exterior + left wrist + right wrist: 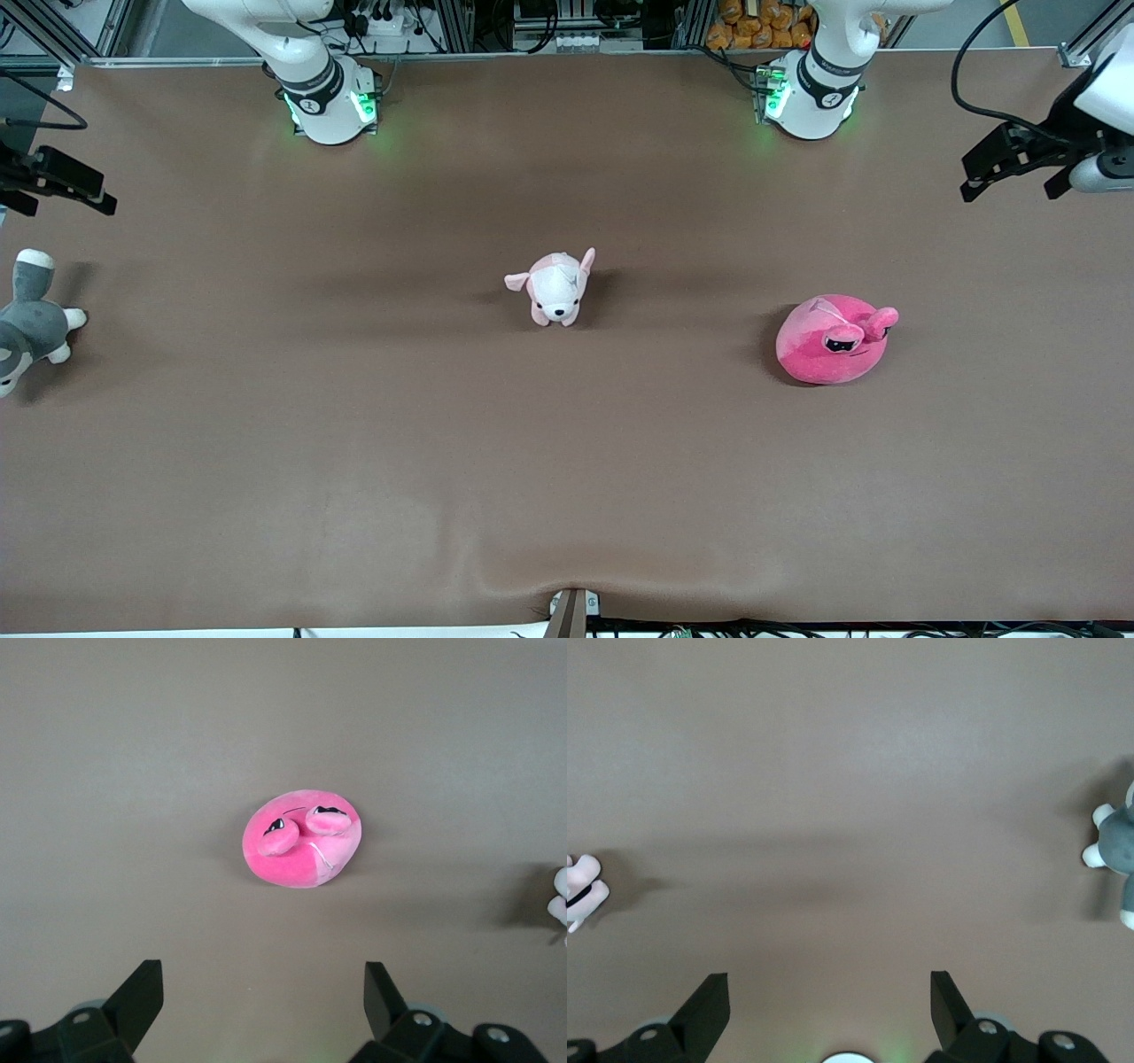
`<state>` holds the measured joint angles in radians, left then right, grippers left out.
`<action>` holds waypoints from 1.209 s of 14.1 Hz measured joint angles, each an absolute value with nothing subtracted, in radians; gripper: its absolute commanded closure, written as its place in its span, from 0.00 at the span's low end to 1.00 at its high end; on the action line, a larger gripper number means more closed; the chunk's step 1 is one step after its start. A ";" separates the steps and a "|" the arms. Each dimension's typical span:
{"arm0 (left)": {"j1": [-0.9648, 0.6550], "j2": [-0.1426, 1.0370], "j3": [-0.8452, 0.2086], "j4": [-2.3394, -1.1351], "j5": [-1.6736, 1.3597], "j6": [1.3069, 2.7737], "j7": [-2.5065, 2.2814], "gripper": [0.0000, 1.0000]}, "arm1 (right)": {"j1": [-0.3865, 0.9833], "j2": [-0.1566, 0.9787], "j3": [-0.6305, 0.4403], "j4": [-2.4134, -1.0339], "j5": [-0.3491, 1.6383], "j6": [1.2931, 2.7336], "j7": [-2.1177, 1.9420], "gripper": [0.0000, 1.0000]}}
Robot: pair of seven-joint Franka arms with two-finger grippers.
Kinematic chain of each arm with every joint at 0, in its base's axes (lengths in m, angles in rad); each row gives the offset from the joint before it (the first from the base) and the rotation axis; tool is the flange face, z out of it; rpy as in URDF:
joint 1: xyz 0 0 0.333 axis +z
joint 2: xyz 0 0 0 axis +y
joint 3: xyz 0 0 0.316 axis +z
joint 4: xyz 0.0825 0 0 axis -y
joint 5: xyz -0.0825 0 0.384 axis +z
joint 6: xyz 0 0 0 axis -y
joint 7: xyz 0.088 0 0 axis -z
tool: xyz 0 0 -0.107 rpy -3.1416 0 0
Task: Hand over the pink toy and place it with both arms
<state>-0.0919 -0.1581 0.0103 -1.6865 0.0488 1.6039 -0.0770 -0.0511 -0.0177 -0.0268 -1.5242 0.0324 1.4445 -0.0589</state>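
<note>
Brown surface [354, 461], wide enough to need a handover. Pink toy [833, 339] resting toward the left arm's end, well apart from the pale puppy plush [556, 288]. Left end effector [1005, 164] up over that end, released, ready to descend. Right end effector [58, 182] waiting, released, near the grey plush [27, 323].

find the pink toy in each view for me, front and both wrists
Front view: the pink toy lies on the brown table toward the left arm's end, low of the left arm's base.
Left wrist view: pink toy mid-picture, above the open left gripper.
Right wrist view: not in it.
Shared landmark: the pale puppy plush, at the edge in both wrist views.
</note>
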 measured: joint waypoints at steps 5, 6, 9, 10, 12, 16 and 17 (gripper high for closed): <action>-0.092 -0.090 0.017 -1.604 0.049 1.574 -0.062 0.00 | -0.051 -0.016 -0.027 -1.548 0.032 1.481 -0.059 0.00; -0.091 -0.080 0.018 -1.596 0.049 1.569 -0.062 0.00 | -0.051 -0.016 -0.027 -1.548 0.032 1.481 -0.059 0.00; -0.086 -0.065 0.020 -1.593 0.049 1.505 -0.072 0.00 | -0.051 -0.016 -0.027 -1.549 0.032 1.481 -0.059 0.00; -0.086 -0.064 0.021 -1.592 0.049 1.492 -0.081 0.00 | -0.051 -0.016 -0.026 -1.549 0.032 1.480 -0.059 0.00; -0.086 -0.060 0.021 -1.592 0.049 1.484 -0.086 0.00 | -0.051 -0.016 -0.024 -1.551 0.032 1.480 -0.059 0.00; -0.079 -0.052 0.022 -1.592 0.049 1.483 -0.113 0.00 | -0.051 -0.016 -0.024 -1.552 0.032 1.480 -0.059 0.00; -0.075 -0.052 0.022 -1.591 0.049 1.483 -0.115 0.00 | -0.051 -0.016 -0.024 -1.552 0.032 1.480 -0.059 0.00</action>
